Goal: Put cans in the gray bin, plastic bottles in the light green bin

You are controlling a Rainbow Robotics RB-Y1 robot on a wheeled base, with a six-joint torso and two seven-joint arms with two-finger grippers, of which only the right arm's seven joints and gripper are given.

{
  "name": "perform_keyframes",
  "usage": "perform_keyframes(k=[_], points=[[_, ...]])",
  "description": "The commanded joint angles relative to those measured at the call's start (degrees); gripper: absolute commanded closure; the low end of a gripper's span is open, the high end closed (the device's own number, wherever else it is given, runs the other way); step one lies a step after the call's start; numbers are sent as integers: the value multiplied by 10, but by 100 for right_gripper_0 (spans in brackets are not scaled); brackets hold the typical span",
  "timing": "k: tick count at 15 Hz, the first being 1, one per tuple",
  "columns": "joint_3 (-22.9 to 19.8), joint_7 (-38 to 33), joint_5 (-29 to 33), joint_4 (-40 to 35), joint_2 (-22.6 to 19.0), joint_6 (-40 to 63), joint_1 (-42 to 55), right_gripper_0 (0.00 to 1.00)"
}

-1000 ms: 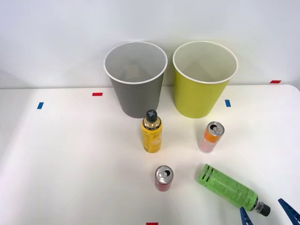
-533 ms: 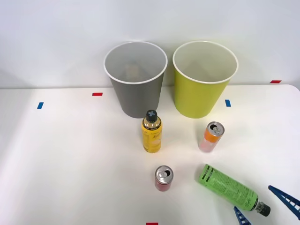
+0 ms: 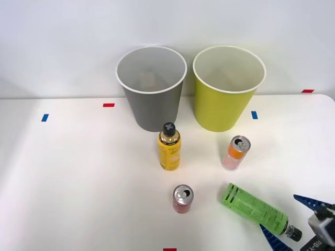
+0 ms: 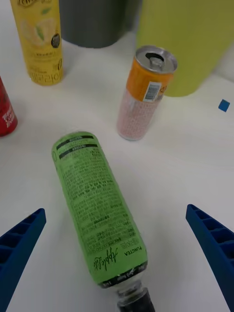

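The long green-labelled plastic bottle lies on its side at the front right, black cap toward me. My right gripper is open, one blue finger on each side of the bottle's cap end, not touching it. The stubby yellow bottle stands upright in front of the gray bin. An orange-pink can stands before the light green bin. A short red can stands near the front middle.
Both bins stand side by side at the back of the white table, against the wall. Small red and blue tape marks dot the tabletop. The table's left half holds nothing but tape.
My right gripper has come further into the front view from the lower right. Its fingers now reach past the green bottle's cap on both sides. Bottles and cans have not moved.
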Motion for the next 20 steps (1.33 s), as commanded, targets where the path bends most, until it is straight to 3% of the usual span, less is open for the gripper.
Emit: perform_keyframes(k=[1, 6, 10, 13, 20], points=[[-12, -16, -30, -63, -61, 156, -60, 0], [-9, -23, -152, -80, -159, 292, -139, 0], [4, -12, -253, -80, -190, 355, -198, 0], [82, -5, -269, -80, -177, 419, -299, 0], [225, 1, -285, -33, -56, 588, -545, 0]])
